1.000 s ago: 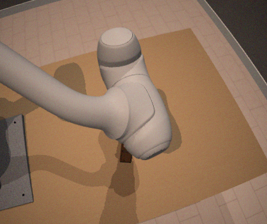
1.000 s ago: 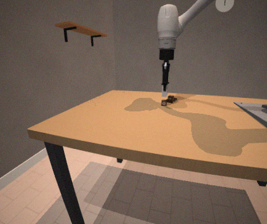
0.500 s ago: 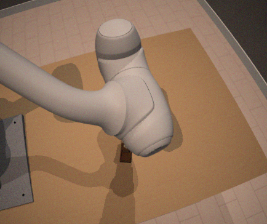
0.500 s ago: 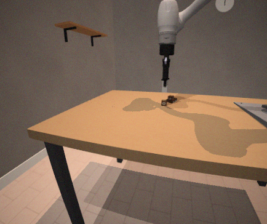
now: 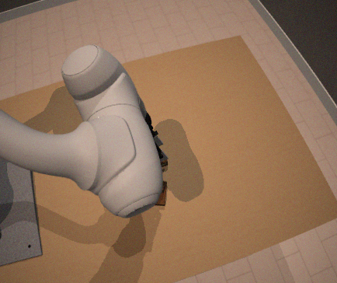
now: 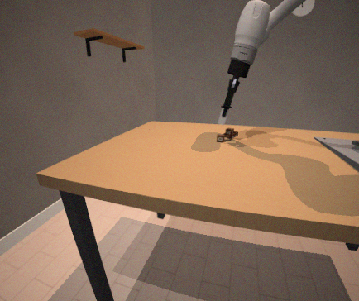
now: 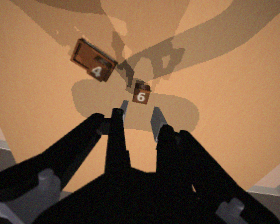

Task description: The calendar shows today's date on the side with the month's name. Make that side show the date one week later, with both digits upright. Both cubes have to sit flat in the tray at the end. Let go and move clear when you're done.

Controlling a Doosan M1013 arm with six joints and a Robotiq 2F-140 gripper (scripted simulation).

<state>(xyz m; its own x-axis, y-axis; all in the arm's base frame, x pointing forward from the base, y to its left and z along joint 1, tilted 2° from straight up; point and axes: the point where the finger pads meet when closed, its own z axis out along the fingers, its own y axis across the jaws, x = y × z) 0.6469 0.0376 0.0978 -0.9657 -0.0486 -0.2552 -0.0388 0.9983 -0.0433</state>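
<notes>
Tan table (image 6: 145,165) against grey walls, shelf (image 6: 107,39) high in the corner, grey base plate (image 6: 331,142) at the far right edge. Hanging well above the table in the exterior view: gripper (image 7: 140,112), jaws partly apart, gripping nothing, only table top showing in the gap. Lying flat on the table beyond the fingertips and in line with the gap, not touching either: loose cube (image 7: 141,94), face up reading 6. Near that cube, up and left in the wrist view, clear of it: brown tray (image 7: 77,49), turned at an angle. Seated in the tray's nearer end: second cube (image 7: 97,71), top face reading 4; tray's farther end showing bare floor. Month side of the tray: cannot tell. Mostly hidden under the arm (image 5: 112,148) in the top view: both cubes and tray.
</notes>
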